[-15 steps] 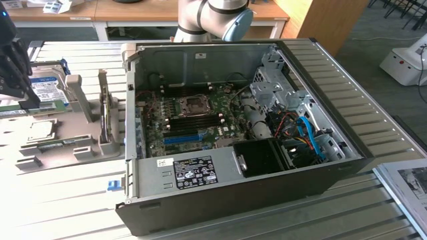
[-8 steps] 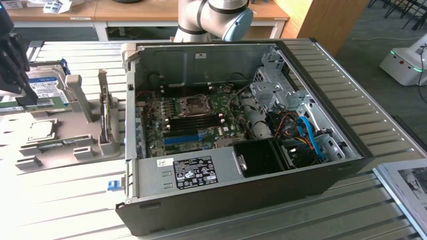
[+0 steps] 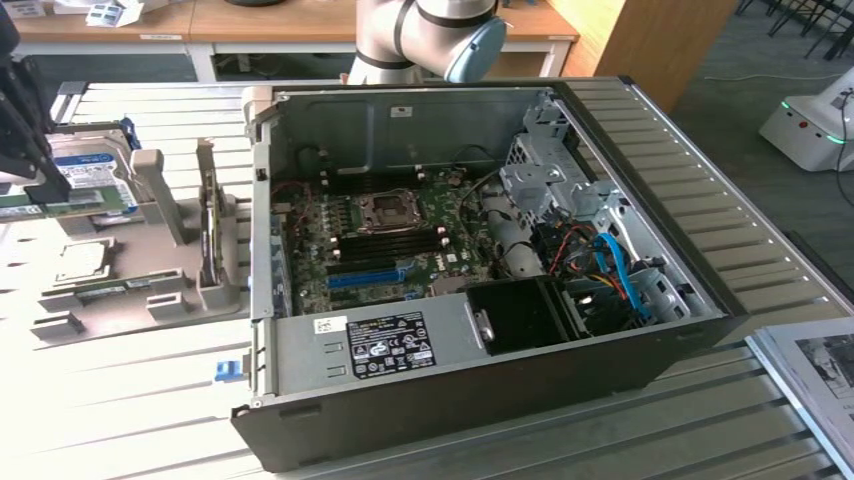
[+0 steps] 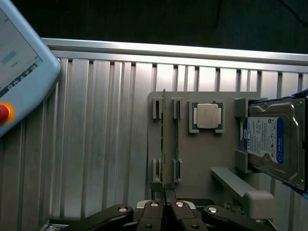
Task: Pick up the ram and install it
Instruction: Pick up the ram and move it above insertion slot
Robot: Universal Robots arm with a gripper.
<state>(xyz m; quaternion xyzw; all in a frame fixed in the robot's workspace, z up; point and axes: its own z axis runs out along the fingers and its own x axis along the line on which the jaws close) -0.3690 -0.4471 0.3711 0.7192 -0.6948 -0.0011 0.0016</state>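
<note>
Grips with jaws clamped together around the middle of the ram (image 4: 163, 139), a long, thin green circuit-board stick seen edge-on in the wrist view. Holds it raised above the flat grey moulded parts holder (image 4: 192, 159), lined up over one pair of that holder's grey slot brackets (image 4: 156, 109). In the neighbouring pair of brackets, a second thin stick (image 4: 177, 137) seated in place. Further along the holder, a square silver processor chip in a green frame (image 4: 207, 116), then a silver hard drive with a blue-white label (image 4: 269, 139) lying flat. Sits at the exterior view's left edge, over the holder on the slatted aluminium worktop (image 3: 147, 400). Well apart, toward the exterior view's right, a black computer case (image 3: 534, 400) lying open, with its green motherboard (image 3: 314, 250) and long blue plastic slot (image 3: 363, 278) facing up. Also in the wrist view, apart from the holder, a pale blue handheld control pendant with a red button (image 4: 19, 72).
</note>
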